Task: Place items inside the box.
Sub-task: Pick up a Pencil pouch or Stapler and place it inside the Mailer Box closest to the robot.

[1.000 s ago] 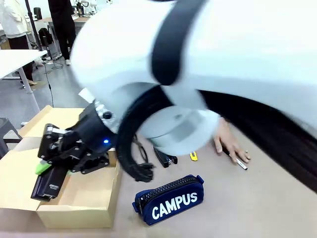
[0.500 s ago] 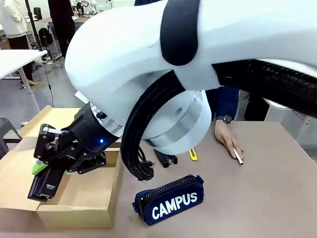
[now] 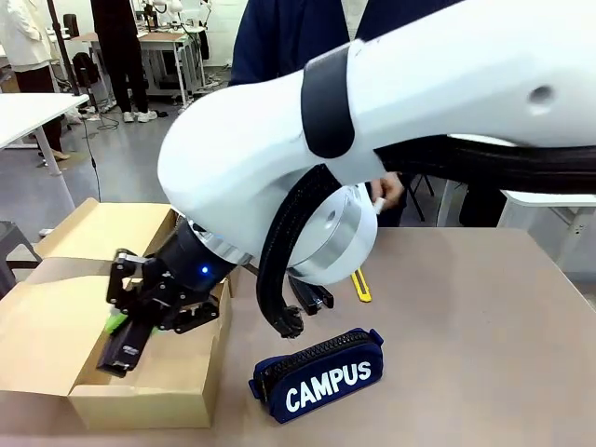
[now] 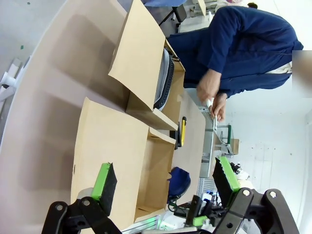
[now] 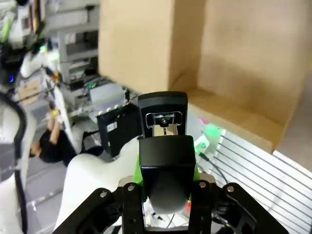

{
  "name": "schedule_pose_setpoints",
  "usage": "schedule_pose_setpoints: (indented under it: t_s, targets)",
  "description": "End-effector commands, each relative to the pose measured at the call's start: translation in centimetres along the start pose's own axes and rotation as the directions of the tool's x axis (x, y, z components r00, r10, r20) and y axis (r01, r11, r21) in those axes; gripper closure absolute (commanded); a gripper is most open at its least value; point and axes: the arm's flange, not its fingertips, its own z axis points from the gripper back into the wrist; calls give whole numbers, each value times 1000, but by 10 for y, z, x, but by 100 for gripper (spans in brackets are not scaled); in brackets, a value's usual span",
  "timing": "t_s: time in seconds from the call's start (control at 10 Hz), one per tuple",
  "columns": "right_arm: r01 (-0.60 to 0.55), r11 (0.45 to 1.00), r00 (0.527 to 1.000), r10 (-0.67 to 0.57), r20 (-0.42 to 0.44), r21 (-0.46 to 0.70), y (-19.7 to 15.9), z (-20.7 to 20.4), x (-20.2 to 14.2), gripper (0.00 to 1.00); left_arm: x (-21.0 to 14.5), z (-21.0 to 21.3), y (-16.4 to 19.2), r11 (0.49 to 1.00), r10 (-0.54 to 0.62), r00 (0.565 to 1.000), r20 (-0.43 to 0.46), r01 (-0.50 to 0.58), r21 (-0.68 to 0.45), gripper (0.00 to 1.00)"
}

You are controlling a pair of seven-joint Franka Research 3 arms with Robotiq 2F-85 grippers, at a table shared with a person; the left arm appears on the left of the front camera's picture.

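Since the earlier frames the right gripper (image 3: 128,328) had carried the black stapler (image 3: 114,356) lower and farther over the box (image 3: 140,408). The person's hand (image 3: 388,191) had left the table (image 3: 484,326) and risen beyond the right arm (image 3: 447,84), a thin white stick (image 3: 378,203) pinched in its fingers.

At the box's left side its wide flap lid (image 3: 37,335) lay folded open and outward. Behind the box stood the smaller cardboard box (image 3: 102,228), its flap open. Over the box's open interior, near its left side, the right gripper's jaws were narrowed onto the stapler, green pads pressed to its two sides. The stapler hung tilted with its lower end still in the air above the box. In the right wrist view it stuck out straight between the pads, with the box's brown inner walls beyond it.

Just right of the box, on the table, the navy "CAMPUS" pencil case (image 3: 321,374) lay zip upward, outside the box. Farther from the box, beyond the case, lay a small black tool (image 3: 312,296) partly hidden by the arm, and beside it a yellow utility knife (image 3: 360,285).

The left gripper (image 4: 165,178) hung well above the box, its jaws wide apart and holding nothing.
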Motion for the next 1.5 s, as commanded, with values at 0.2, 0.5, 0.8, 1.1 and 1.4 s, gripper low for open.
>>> schedule_pose_setpoints:
  t_s: [0.2,0.5,0.8,1.1,1.4]
  targets:
    - [151,981,988,-146,52,-119,24,-21,22,63,0,0,0,1000,-20,1000,6,20,-24,0]
    - [190,933,981,-172,86,-304,37,-37,36,63,0,0,0,1000,-20,1000,6,20,-24,0]
    - [150,890,989,-135,65,-431,47,-49,54,63,0,0,0,1000,-20,1000,6,20,-24,0]
    - [166,876,986,-144,83,-452,42,-58,64,63,0,0,0,1000,-20,1000,6,20,-24,0]
    - [186,874,982,-162,92,-448,34,-57,65,63,0,0,0,1000,-20,1000,6,20,-24,0]
